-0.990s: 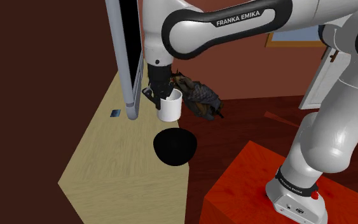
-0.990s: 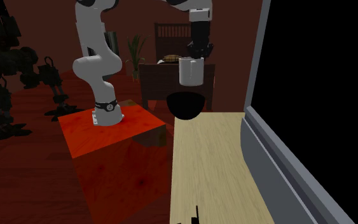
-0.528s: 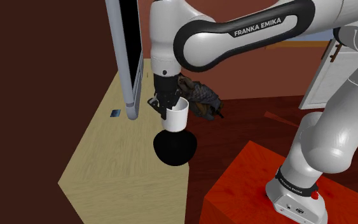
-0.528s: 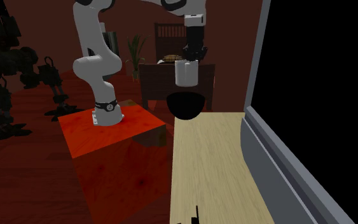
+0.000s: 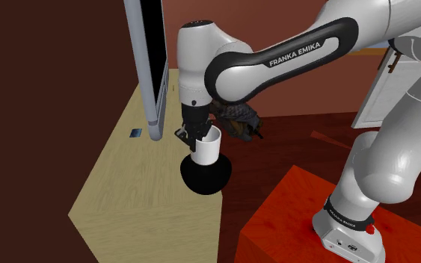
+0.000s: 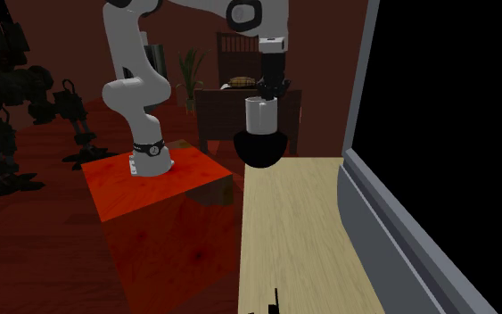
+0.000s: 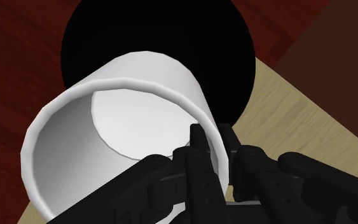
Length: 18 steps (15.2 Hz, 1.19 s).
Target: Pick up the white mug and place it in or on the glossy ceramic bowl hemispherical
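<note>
At the edge of a pale wooden table (image 5: 137, 198), beside the red stand (image 5: 291, 217), sits a black hemispherical bowl (image 5: 206, 176). A white mug (image 5: 207, 146) hangs directly over it, slightly tilted, its base at the bowl's mouth. The all-black gripper (image 7: 212, 145) clamps the mug's wall, one finger inside the rim and one outside.

We see the white arm (image 5: 276, 56) stretch out from its base and bend down at the wrist. The black hand (image 5: 199, 137) points downward, its fingers (image 7: 197, 146) pinching the white mug (image 5: 207, 147) by its wall: one inside, one outside.
</note>
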Motion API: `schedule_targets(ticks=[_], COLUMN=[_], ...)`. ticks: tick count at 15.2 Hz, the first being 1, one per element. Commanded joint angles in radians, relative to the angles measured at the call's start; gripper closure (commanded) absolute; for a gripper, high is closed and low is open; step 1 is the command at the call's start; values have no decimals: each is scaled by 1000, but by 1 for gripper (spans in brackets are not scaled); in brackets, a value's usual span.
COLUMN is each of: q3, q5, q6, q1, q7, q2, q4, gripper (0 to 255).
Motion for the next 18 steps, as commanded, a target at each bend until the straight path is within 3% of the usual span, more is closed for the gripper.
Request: schedule_targets(ticks=[1, 5, 13, 14, 18], q3=[1, 4, 4, 4, 4], q5=[-2, -10, -10, -10, -10], q6=[26, 76, 76, 76, 76], q1=[0, 0, 0, 0, 0], q7=[2, 10, 10, 10, 10], q2=[4, 20, 20, 20, 20], q4=[-22, -56, -56, -57, -57], gripper=[255, 255, 255, 0, 0])
